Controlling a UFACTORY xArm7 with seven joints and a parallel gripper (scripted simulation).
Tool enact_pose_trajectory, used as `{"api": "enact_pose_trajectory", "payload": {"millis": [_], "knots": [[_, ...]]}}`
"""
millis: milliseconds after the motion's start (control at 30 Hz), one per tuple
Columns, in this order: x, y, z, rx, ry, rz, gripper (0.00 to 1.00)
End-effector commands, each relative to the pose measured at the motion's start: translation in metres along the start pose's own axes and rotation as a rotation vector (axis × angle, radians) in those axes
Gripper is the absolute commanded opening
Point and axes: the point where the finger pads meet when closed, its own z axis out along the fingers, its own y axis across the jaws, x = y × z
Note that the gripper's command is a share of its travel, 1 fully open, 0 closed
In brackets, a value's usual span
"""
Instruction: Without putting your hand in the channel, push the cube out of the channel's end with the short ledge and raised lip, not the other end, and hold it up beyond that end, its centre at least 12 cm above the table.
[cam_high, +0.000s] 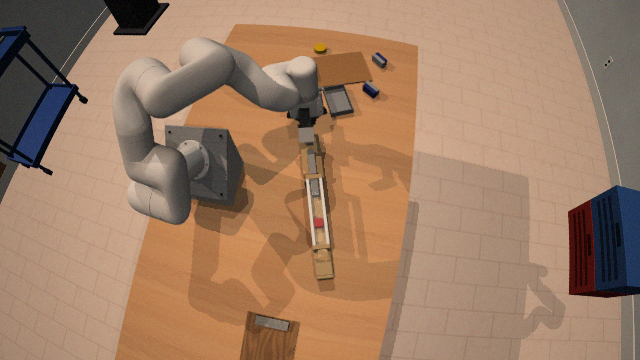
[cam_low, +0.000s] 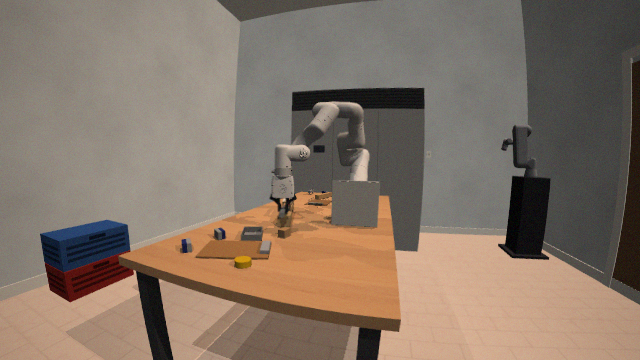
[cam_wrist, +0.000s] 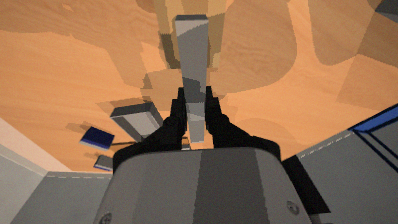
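A long channel (cam_high: 318, 212) with white walls lies along the middle of the table. A red cube (cam_high: 318, 222) sits inside it, nearer the end with the short wooden ledge and raised lip (cam_high: 324, 265). My gripper (cam_high: 305, 131) hangs over the table just beyond the channel's other end and is shut on a grey stick (cam_wrist: 192, 75). The stick points along the channel towards the cube; its front end is still over the long ledge, not yet in the channel. In the wrist view my fingers clamp the stick near its rear end.
A grey tray (cam_high: 338, 100), a brown mat (cam_high: 342, 68), two blue blocks (cam_high: 370, 89) (cam_high: 379, 60) and a yellow disc (cam_high: 320, 48) lie beyond my gripper. The arm's grey mount (cam_high: 210, 165) stands left of the channel. A wooden board (cam_high: 270, 330) lies on the table, at the top view's bottom edge.
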Motion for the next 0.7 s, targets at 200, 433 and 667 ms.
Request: {"api": "enact_pose_trajectory", "payload": {"millis": [200, 433, 667], "knots": [[0.000, 0.000, 0.017, 0.001, -0.001, 0.000, 0.00], [0.000, -0.001, 0.023, 0.001, -0.001, 0.000, 0.00], [0.000, 0.000, 0.023, 0.001, -0.001, 0.000, 0.00]]}}
